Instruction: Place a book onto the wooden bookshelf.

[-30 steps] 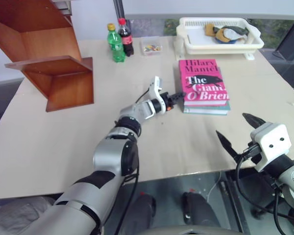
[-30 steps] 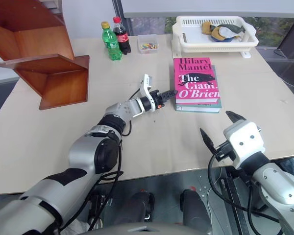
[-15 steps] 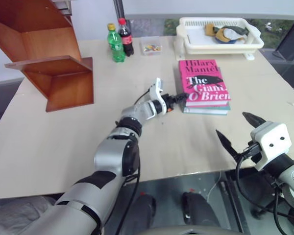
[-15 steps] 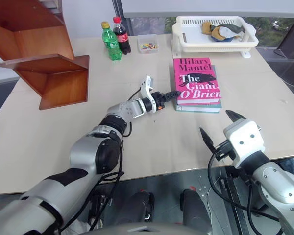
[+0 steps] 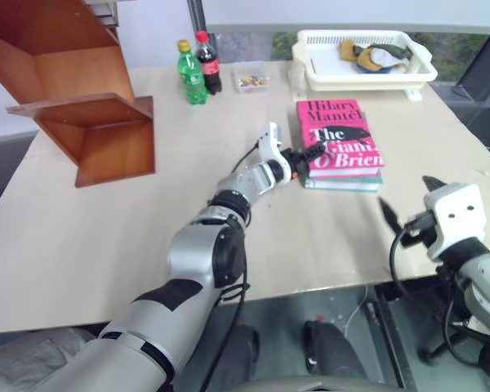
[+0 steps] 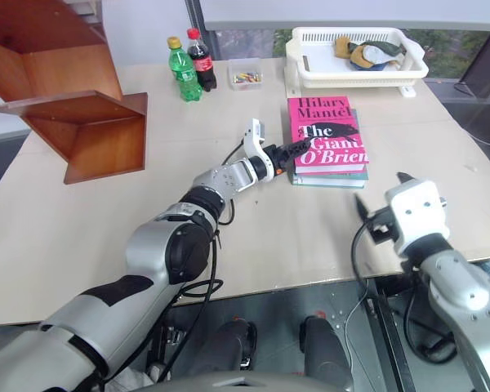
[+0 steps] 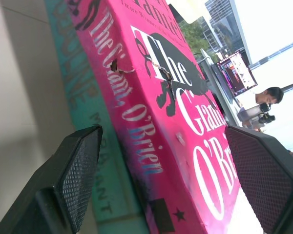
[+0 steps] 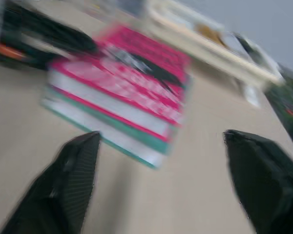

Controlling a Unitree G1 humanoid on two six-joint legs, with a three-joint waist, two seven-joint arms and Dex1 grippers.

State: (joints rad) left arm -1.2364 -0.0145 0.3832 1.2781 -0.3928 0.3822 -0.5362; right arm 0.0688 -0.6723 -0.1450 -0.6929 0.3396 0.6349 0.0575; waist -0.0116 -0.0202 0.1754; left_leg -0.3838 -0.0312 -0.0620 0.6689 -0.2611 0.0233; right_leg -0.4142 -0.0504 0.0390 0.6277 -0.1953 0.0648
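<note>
The pink book [image 5: 340, 135] lies flat on top of a teal book [image 5: 343, 181] on the table, right of centre. My left gripper [image 5: 300, 158] is at the pink book's near left edge and is open. In the left wrist view the book [image 7: 151, 97] sits between the two fingers [image 7: 75, 175] without being clamped. My right gripper [image 5: 410, 204] hovers open over the table's front right edge, short of the books, pointing at them [image 8: 132, 73]. The wooden bookshelf [image 5: 73, 90] stands at the far left of the table.
A green bottle [image 5: 193, 73] and a cola bottle [image 5: 208, 61] stand at the back beside a small clear box [image 5: 251, 80]. A white basket [image 5: 363, 57] with items in it sits behind the books. Bare tabletop [image 5: 106, 237] lies between the shelf and the books.
My left gripper has opened and now sits at the pink book's edge. My right gripper has moved forward over the table edge toward the books, its fingers a little closer together.
</note>
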